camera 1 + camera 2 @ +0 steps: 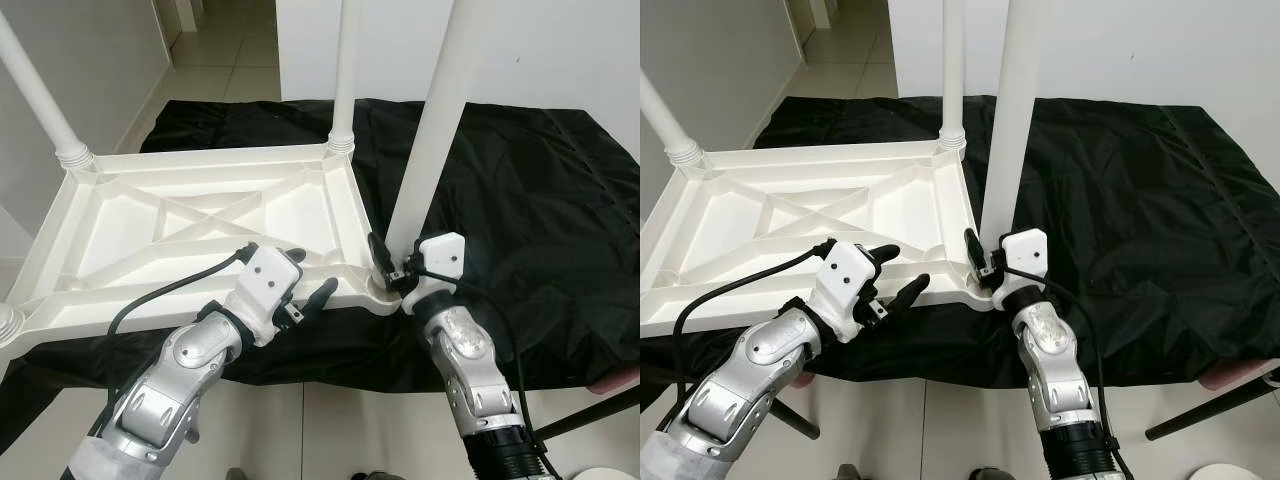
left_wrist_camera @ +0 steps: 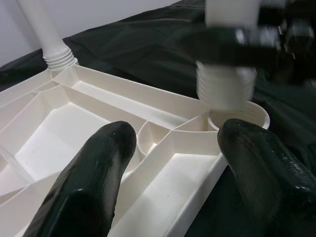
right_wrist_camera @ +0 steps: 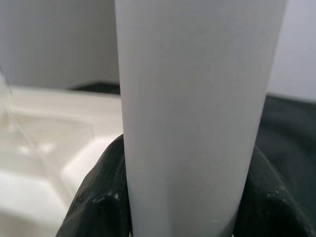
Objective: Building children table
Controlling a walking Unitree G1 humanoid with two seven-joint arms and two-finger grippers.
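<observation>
In the left eye view, the upturned tabletop (image 1: 200,225) lies on the black-draped desk (image 1: 540,200), far legs (image 1: 345,70) fitted. The left wrist view shows the released left gripper (image 2: 173,168) beside the near-right socket (image 2: 239,116). The right wrist view shows the right gripper (image 3: 185,192) grasping the last leg (image 3: 197,98), apparently not yet seated.

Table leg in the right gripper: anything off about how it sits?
Yes. The table leg held by the right gripper leans, and its threaded end hangs above the corner socket, not yet seated.
</observation>
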